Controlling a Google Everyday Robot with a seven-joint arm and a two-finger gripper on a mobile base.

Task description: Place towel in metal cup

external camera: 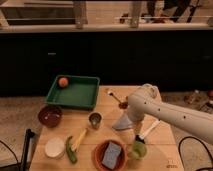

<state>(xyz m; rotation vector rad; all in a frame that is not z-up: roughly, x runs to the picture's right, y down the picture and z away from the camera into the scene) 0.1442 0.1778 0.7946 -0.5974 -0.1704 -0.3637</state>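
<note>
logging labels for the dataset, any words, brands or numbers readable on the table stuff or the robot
None: no word, brand, number or sign can be read anywhere in the camera view.
The green tray, metal cup, towel and white arm show no lettering.
The hand hangs low over the table just right of the towel; no marking can be read on it either.

The worktop (108, 112) carries a green tray (75, 93) upper left, a metal cup (94, 120) at centre and a towel (122, 123) beside it. The end effector (138, 136) is lower right.
</note>
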